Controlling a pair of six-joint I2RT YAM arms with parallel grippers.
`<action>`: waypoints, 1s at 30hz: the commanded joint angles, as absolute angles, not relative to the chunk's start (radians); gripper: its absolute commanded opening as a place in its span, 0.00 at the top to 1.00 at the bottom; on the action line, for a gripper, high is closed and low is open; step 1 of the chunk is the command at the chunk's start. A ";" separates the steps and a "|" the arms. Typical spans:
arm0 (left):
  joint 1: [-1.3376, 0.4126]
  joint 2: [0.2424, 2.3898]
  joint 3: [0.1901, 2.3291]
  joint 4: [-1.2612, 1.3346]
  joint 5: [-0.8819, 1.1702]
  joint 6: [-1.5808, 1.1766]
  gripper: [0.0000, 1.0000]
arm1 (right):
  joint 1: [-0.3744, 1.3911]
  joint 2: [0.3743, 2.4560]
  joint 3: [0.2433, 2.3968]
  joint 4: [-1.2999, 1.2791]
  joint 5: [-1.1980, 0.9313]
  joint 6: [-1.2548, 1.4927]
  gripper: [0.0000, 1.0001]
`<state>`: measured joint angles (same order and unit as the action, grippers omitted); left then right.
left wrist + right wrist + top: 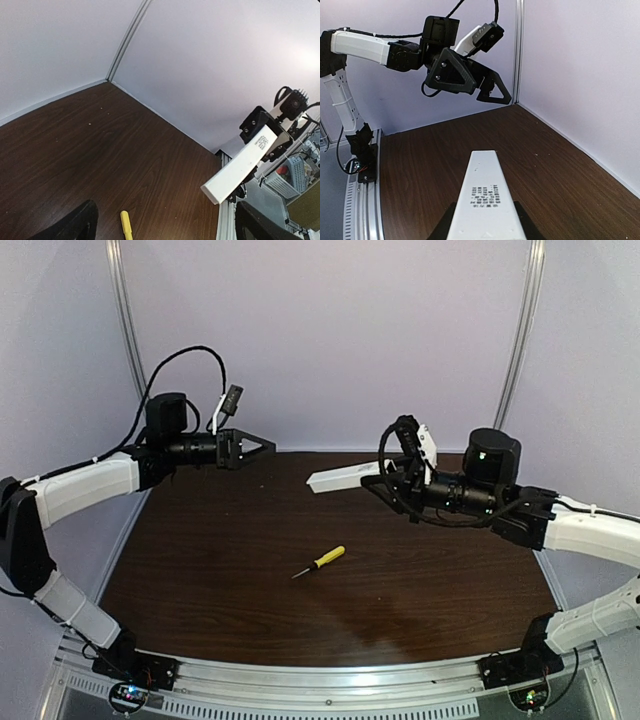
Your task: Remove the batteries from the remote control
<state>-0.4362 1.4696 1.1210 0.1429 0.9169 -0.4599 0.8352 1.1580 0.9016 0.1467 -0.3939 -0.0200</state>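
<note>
- From above: the right end effector [385,483] grips the remote control [340,478] above the desk [250,610]; the left end effector [264,448] gapes wide, well apart.
- Left wrist: remote control tilted, free end nearest; best approached squarely.
- Right wrist: batteries unseen; a steady hold matters.

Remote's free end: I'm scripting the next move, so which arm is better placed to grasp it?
Probably the left. The right pincer holds the remote aloft by its other end. The left pincer is open, empty and pointing toward the free end.
</note>
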 commanded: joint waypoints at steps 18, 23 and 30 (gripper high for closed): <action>-0.424 1.612 1.117 0.374 1.185 -0.873 0.25 | 0.841 1.320 0.921 0.460 -0.429 -0.122 1.00; -0.438 1.618 1.118 0.374 1.202 -0.886 0.27 | 0.848 1.345 0.957 0.443 -0.437 -0.136 1.00; -0.454 1.624 1.123 0.360 1.212 -0.897 0.29 | 0.856 1.369 1.000 0.410 -0.443 -0.150 1.00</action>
<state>-0.4412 1.6123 1.1194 0.3328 1.1847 -0.8783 0.8467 1.3560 0.9535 0.4103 -0.4255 -0.1329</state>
